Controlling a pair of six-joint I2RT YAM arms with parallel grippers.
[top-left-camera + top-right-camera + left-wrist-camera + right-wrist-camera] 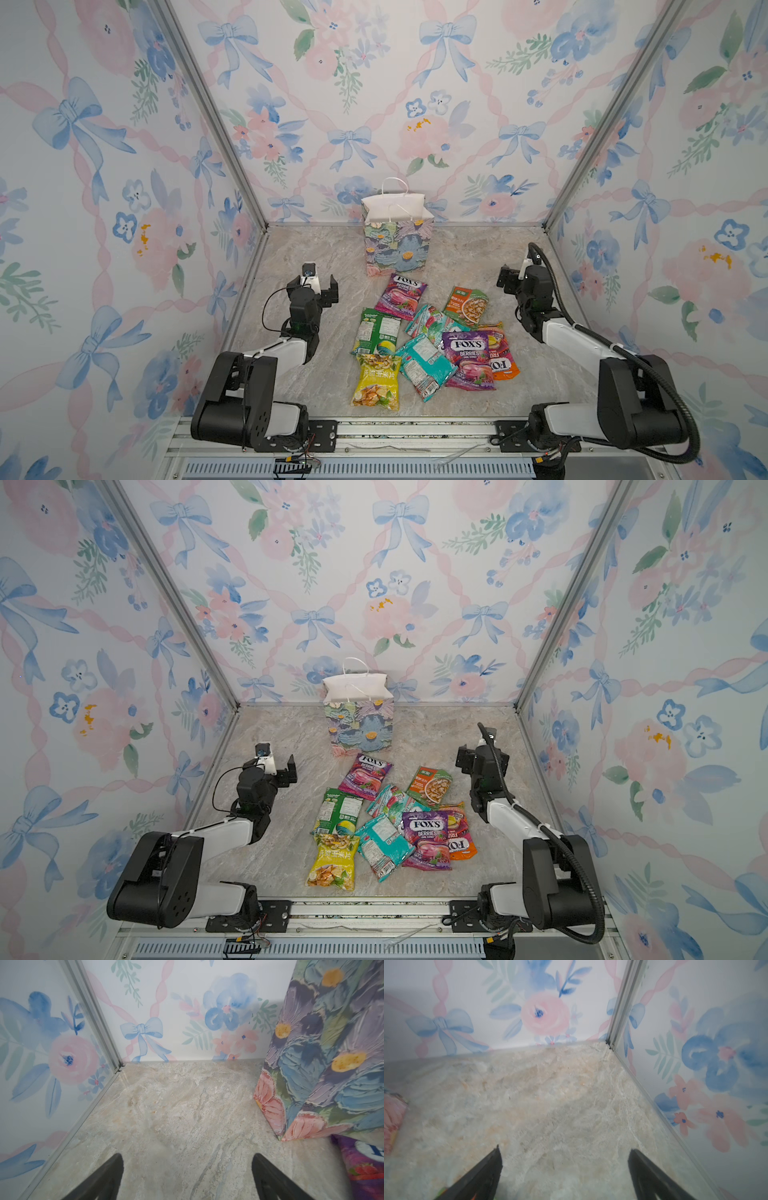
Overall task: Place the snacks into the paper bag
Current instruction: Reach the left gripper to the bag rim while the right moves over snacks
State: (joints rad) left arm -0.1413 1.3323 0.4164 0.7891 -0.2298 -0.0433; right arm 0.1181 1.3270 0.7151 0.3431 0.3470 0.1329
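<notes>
the worktop (465,257) looks like smooth beige-grey marble with a faint sheen. the snacks (467,353) are glossy, crinkled plastic-foil packets. the paper bag (397,245) is matt paper, its flower print looking like rough brushed paint, with white cord handles. the wall panels (104,208) are matt printed sheet, joined by brushed metal posts (220,129).

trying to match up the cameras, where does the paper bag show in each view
In a top view: paper bag upright at centre, near the back wall.
In a top view: same bag, slightly further left.
Left wrist: large, cut off by the frame edge.
Right wrist: only a pink corner at the frame edge.
Shared landmark: purple FOX'S packet in front of the bag, in both top views and left wrist.
</notes>
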